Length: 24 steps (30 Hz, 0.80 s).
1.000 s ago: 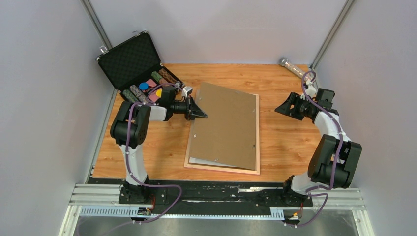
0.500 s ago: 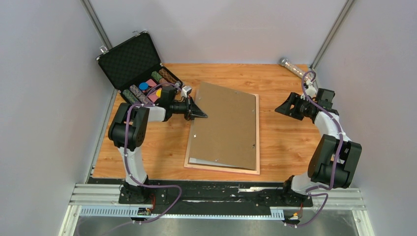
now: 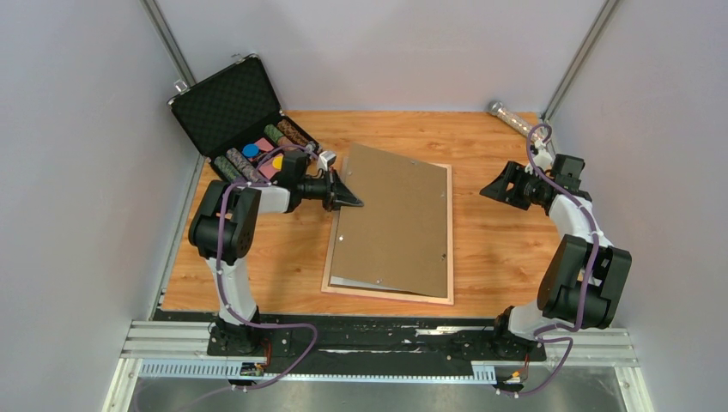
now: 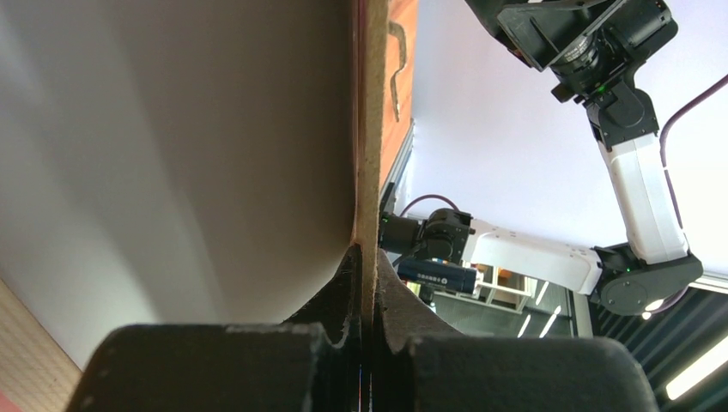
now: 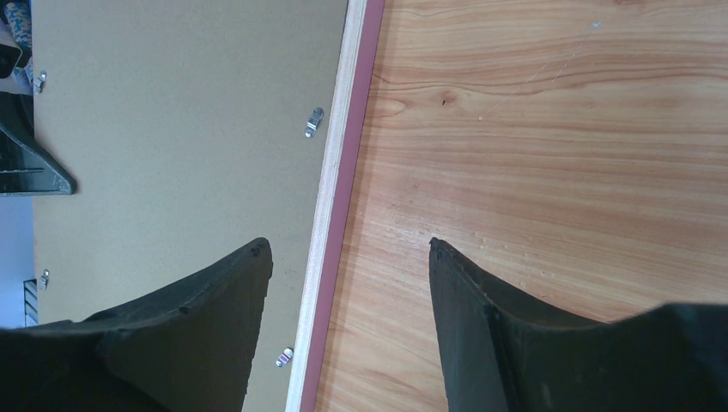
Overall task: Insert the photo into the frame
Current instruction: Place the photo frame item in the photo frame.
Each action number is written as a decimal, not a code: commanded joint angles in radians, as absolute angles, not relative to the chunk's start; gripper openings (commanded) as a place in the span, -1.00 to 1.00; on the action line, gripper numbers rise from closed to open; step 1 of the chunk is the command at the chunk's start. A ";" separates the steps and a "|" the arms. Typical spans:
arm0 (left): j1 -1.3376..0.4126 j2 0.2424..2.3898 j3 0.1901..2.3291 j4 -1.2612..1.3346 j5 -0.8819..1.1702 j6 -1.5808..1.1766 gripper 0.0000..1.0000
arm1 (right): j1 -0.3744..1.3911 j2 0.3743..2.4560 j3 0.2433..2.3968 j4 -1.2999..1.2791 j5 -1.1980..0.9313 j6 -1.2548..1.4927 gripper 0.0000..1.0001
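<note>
Our left arm reaches sideways, its left gripper [image 3: 354, 202] clamped on the backing board's [image 3: 399, 219] left edge, tilting it over the frame [image 3: 386, 295] lying mid-table. Our bent right arm aims its right gripper [image 3: 494, 190], fingers apart and empty, at the frame's right rail.

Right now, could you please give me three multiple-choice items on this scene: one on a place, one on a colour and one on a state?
1. Where on the table does the black case stand?
A. far left corner
B. near right corner
C. centre

2. What colour is the board pinched by the left gripper?
A. blue
B. brown
C. white

3. How is the right gripper?
A. shut on the black case
B. shut on the board
C. open, holding nothing

Answers:
1 A, the top view shows it at the far left.
2 B, its face is plain brown.
3 C, its fingers stand apart and grip nothing.
</note>
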<state>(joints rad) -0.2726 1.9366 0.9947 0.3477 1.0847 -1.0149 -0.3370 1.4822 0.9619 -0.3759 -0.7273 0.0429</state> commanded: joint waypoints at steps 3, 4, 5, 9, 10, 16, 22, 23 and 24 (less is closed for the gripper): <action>-0.285 1.864 0.999 0.344 1.125 -1.014 -1.00 | -0.344 1.474 0.961 -0.333 -0.752 0.038 0.32; -0.286 1.865 1.002 0.342 1.124 -1.012 -1.00 | -0.344 1.474 0.962 -0.333 -0.752 0.038 0.32; -0.286 1.868 1.003 0.339 1.125 -1.011 -1.00 | -0.344 1.474 0.962 -0.333 -0.751 0.038 0.32; -0.287 1.866 1.002 0.325 1.121 -0.998 -1.00 | -0.346 1.474 0.962 -0.333 -0.752 0.038 0.32; -0.286 1.865 1.002 0.321 1.120 -0.992 -1.00 | -0.346 1.474 0.962 -0.333 -0.752 0.038 0.32; -0.286 1.880 1.014 0.313 1.124 -0.985 -1.00 | -0.347 1.474 0.961 -0.333 -0.753 0.040 0.32; -0.287 1.894 1.031 0.274 1.114 -0.953 -1.00 | -0.350 1.473 0.961 -0.333 -0.755 0.040 0.32; -0.287 1.893 1.035 0.264 1.110 -0.939 -1.00 | -0.351 1.474 0.960 -0.334 -0.756 0.040 0.32; -0.287 1.894 1.038 0.250 1.104 -0.934 -1.00 | -0.351 1.475 0.961 -0.334 -0.757 0.040 0.32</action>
